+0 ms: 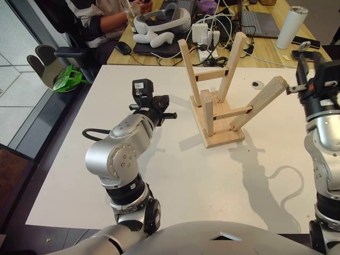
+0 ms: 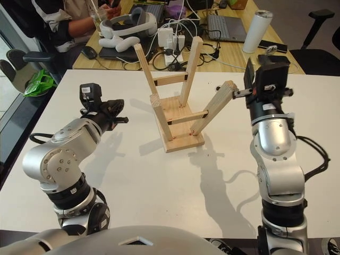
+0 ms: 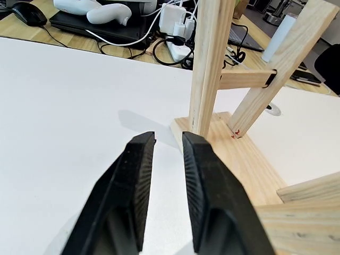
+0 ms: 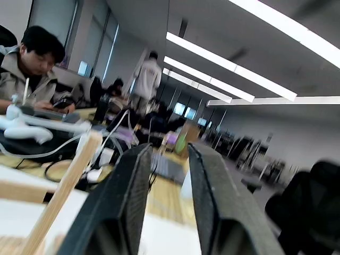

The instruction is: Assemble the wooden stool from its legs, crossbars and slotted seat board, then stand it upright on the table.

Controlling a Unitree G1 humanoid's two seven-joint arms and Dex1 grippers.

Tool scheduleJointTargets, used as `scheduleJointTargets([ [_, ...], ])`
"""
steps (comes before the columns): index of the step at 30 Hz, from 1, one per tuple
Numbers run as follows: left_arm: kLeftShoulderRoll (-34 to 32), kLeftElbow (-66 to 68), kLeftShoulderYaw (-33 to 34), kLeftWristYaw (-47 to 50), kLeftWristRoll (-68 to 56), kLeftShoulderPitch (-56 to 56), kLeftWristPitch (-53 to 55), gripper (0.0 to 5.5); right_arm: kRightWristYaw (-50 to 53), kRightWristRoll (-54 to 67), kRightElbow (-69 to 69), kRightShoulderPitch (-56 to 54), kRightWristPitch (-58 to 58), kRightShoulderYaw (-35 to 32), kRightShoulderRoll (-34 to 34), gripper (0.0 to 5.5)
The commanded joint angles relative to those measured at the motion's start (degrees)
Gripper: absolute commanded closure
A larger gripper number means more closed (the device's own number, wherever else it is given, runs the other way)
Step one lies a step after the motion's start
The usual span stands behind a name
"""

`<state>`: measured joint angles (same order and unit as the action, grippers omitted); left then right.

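The pale, plain-wood stool is assembled and rests upside down near the middle of the white table, its oblong seat board downmost. Four square-cut legs splay upward, joined by short crossbars.

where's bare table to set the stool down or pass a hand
Widest bare patch: table in front of the stool, out to the near edge. Also the far left corner beyond the left tool. Crowded: the gap between the leaning leg and right tool; the desk behind is cluttered.
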<state>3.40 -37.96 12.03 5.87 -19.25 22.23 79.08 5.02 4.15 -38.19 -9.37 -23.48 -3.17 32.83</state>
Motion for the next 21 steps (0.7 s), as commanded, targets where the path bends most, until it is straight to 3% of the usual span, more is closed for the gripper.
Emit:
scheduleJointTargets([
  [1,0.9,1.0,2.1,1.5,2.0,0.1,-3.0,3.99,-7.3,-10.4,-6.1,-2.4,10.1,6.6,5.2,3.68],
  [8,4.6,1.4,4.5,4.8,3.9,-0.1,-7.6,3.19,-27.2,-18.0,7.7,-6.8,33.7,13.8,16.6,2.77],
  [12,8.5,2.6,2.6,6.8,4.3,-0.1,-10.9,2.57,-35.2,-20.3,16.0,-13.8,45.8,17.4,18.5,2.09],
  [16,11.2,3.8,-0.8,8.7,4.0,-1.3,-13.2,2.55,-44.9,-18.1,19.0,-15.4,41.3,19.2,18.9,1.56],
  [19,11.2,4.3,-1.7,9.7,3.6,-1.7,-14.3,2.55,-48.9,-12.5,14.9,-10.9,40.1,18.3,19.0,1.05],
  [21,10.3,4.5,-1.3,10.0,3.2,-1.7,-14.8,2.55,-52.9,-5.6,12.5,-5.3,41.0,15.4,22.3,1.05],
])
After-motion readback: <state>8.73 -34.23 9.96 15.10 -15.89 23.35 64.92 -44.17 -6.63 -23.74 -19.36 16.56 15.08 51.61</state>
